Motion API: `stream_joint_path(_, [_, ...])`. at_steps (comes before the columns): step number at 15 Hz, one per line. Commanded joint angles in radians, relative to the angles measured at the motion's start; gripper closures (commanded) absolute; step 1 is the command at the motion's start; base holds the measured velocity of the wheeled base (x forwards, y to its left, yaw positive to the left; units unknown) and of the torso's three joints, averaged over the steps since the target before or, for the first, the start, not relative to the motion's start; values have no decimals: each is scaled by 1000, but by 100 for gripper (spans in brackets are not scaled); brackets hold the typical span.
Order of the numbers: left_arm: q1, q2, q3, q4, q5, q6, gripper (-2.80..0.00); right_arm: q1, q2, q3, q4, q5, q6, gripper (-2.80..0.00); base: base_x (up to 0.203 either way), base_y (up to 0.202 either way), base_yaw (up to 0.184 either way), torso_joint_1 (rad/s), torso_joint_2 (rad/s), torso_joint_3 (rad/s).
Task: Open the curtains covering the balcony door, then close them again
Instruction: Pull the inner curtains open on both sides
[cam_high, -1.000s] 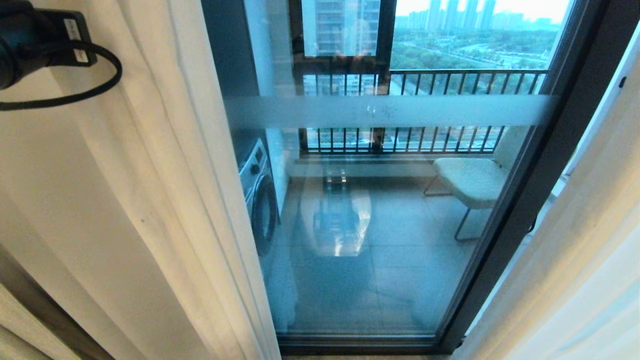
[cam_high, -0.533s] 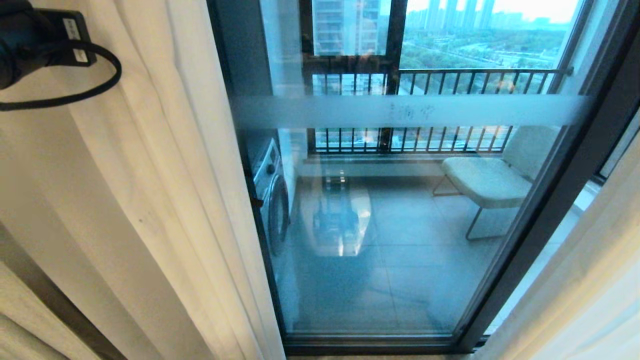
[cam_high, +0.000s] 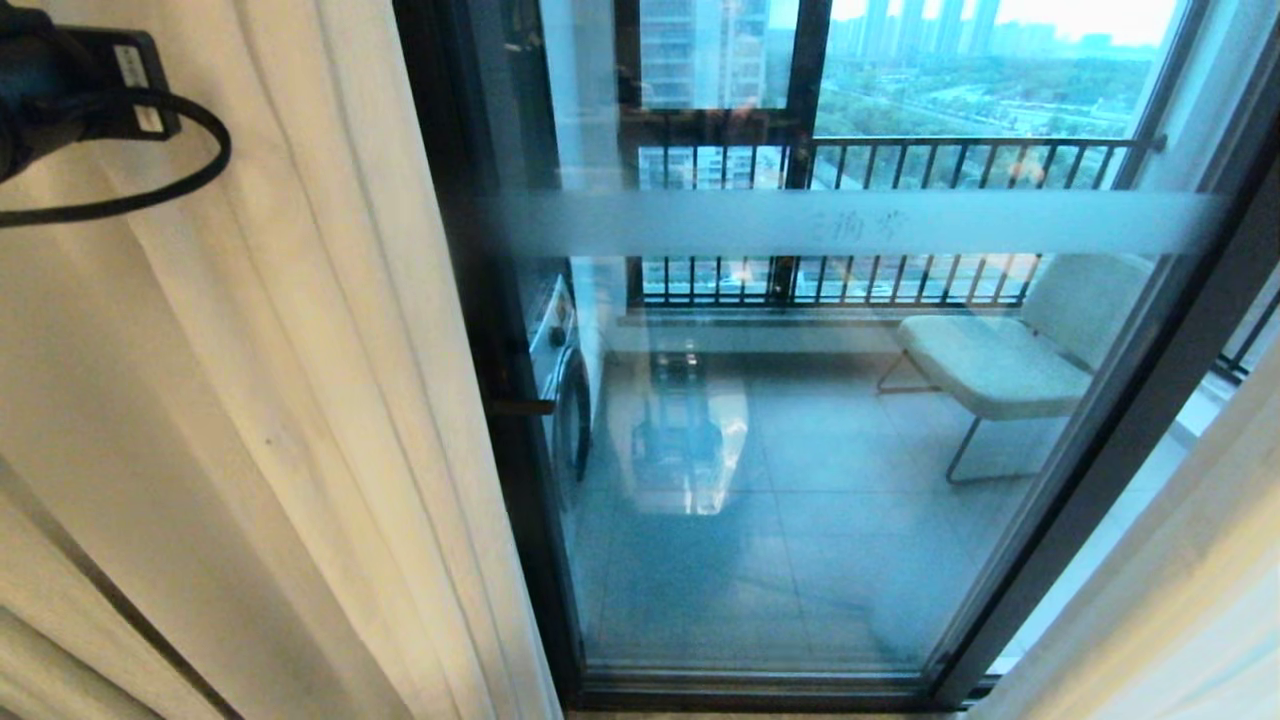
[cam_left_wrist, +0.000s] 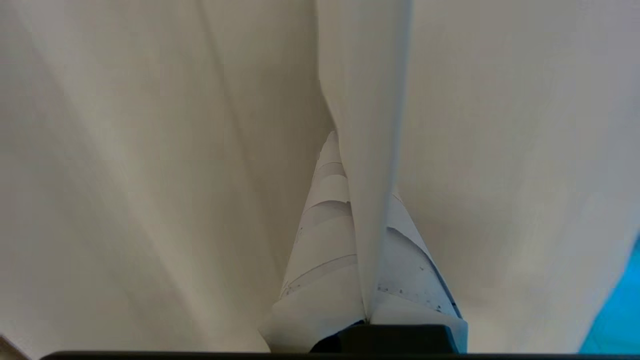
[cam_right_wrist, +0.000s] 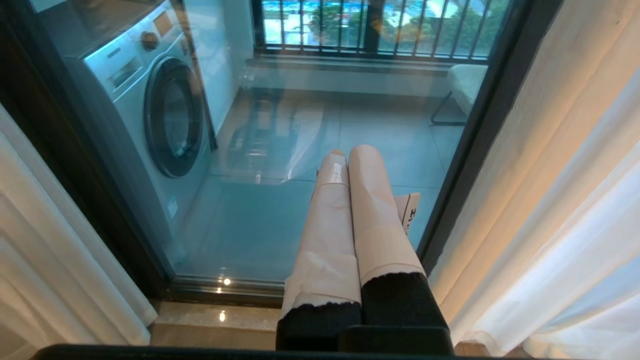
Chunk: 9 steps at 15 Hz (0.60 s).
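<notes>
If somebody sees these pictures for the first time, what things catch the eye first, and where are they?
The tall glass balcony door fills the middle of the head view, uncovered, with a frosted band across it; behind it stand a washing machine on the left and a pale chair on the right. Pale curtains hang bunched at both sides. The left gripper is shut on a curtain fold, while the right gripper, shut and empty, points at the glass.

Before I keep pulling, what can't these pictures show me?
- Left tool: shut on a fold of the curtains; in the head view only its arm shows at the top-left corner, the tool cut off.
- Curtain rail: above every view's top edge.
- Marks on the balcony door's frosted band: too faint to read.
- Washing machine: mostly behind the door frame in the head view.
- Right tool: shut, empty, outside the head view.
</notes>
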Motion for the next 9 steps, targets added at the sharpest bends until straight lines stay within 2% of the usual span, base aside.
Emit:
stream_joint_path(1, [-4, -2, 0, -4, -2, 1, 0, 1, 0, 0, 0, 0, -1, 0, 0, 0, 0, 0, 0, 0])
stream_joint_path(5, [-3, -3, -4, -6, -10, -9, 0, 1, 0, 0, 0, 0, -1, 0, 0, 0, 0, 0, 0, 0])
stream_joint_path(9, [4, 3, -12, -7, -9, -78, 0, 1, 0, 0, 0, 0, -1, 0, 0, 0, 0, 0, 0, 0])
